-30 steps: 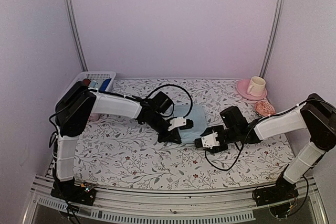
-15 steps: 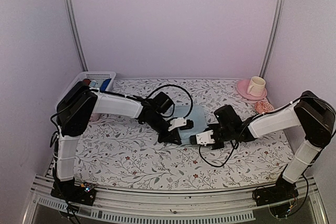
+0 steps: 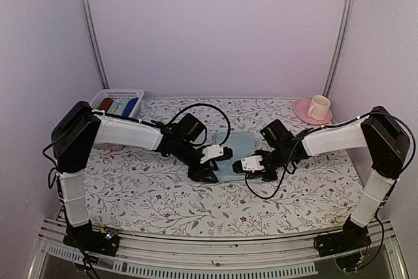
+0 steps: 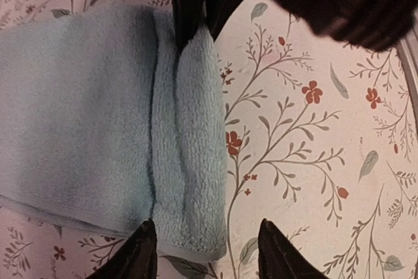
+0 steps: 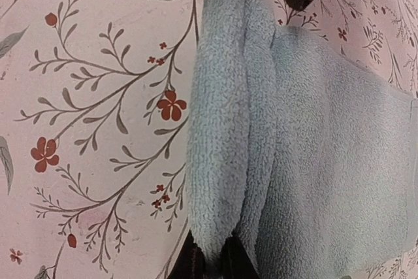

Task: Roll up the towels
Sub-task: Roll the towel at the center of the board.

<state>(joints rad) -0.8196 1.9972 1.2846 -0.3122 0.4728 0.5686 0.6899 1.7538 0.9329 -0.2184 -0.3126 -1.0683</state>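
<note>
The pale blue towel point(image 3: 239, 144) lies flat mid-table, its near edge turned over into a narrow roll point(image 4: 192, 142). My left gripper point(image 3: 208, 169) is open at the roll's left end; in the left wrist view the gripper point(image 4: 206, 227) has one fingertip on either side of the roll's end without pinching it. My right gripper point(image 3: 244, 163) is at the other end. In the right wrist view that gripper point(image 5: 212, 251) is shut on the rolled edge point(image 5: 222, 115), terry cloth pinched between its fingers. The rest of the towel point(image 5: 333, 148) stays spread out flat.
A white basket point(image 3: 117, 93) with coloured rolls stands at the back left corner. A cream cup on a pink saucer point(image 3: 304, 113) sits at the back right. Black cables loop over the cloth behind the left wrist and in front of the right wrist.
My left gripper has opened, let go of the rolled edge and drawn slightly left. My right gripper has moved left onto the towel's edge and shut on it.
</note>
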